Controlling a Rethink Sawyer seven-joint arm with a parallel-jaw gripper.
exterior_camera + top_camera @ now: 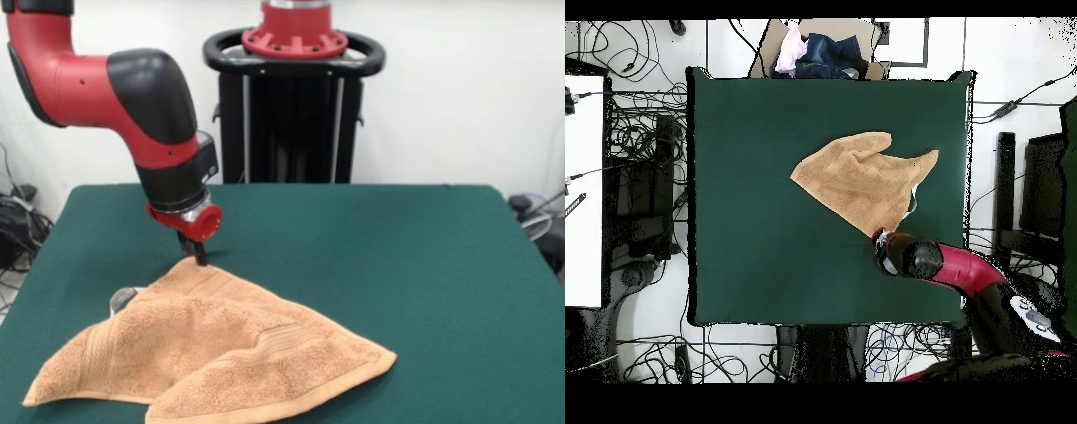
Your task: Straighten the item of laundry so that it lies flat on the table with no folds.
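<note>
The orange-tan towel point(221, 353) lies crumpled on the green table point(397, 256), folded over itself, with one flap doubled across the front. Its far corner rises to a point at my gripper point(195, 254). The gripper's dark fingers stand close together on that corner and look shut on it. A small white tag point(124, 299) sticks out at the towel's left edge. In the overhead view the towel point(860, 178) lies right of the middle of the table point(755, 220). The gripper point(878, 240) is at the towel corner nearest the robot.
The robot's black pedestal point(296, 97) stands at the table's far side. A box of clothing point(820, 50) sits beyond the table's far edge in the overhead view. Cables point(635, 150) lie on the floor around the table.
</note>
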